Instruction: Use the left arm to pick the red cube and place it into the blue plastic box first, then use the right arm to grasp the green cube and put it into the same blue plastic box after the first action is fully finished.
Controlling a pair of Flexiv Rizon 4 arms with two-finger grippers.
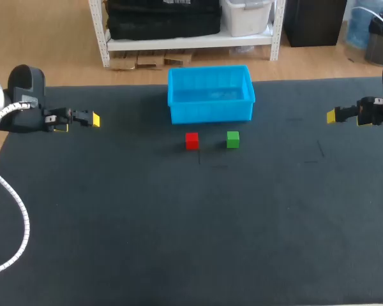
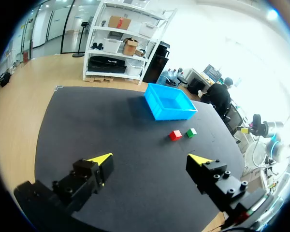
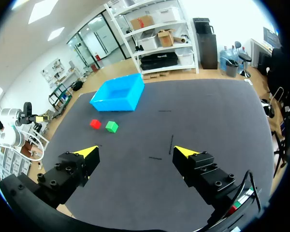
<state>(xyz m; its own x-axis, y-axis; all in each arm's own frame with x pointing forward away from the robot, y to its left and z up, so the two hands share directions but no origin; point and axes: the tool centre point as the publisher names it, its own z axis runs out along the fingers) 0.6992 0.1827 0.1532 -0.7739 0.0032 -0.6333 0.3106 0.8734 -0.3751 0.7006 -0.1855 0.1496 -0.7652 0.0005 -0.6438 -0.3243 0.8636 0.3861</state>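
Note:
A red cube point(image 1: 191, 140) and a green cube point(image 1: 233, 139) sit side by side on the dark mat, just in front of the blue plastic box point(image 1: 210, 94), which looks empty. My left gripper point(image 1: 83, 119) hovers open at the mat's far left edge, well away from the cubes. My right gripper point(image 1: 341, 115) hovers open at the far right. In the left wrist view my gripper point(image 2: 152, 158) is open, with the red cube point(image 2: 175, 135), green cube point(image 2: 191, 132) and box point(image 2: 169, 102) far ahead. The right wrist view shows its gripper point(image 3: 137, 152) open, and ahead the red cube point(image 3: 95, 123), green cube point(image 3: 111, 126) and box point(image 3: 117, 93).
A dark mat point(image 1: 179, 223) covers the table. Faint short lines are marked on it near the middle and right. A white cable point(image 1: 16, 217) loops down from my left arm over the mat's left edge.

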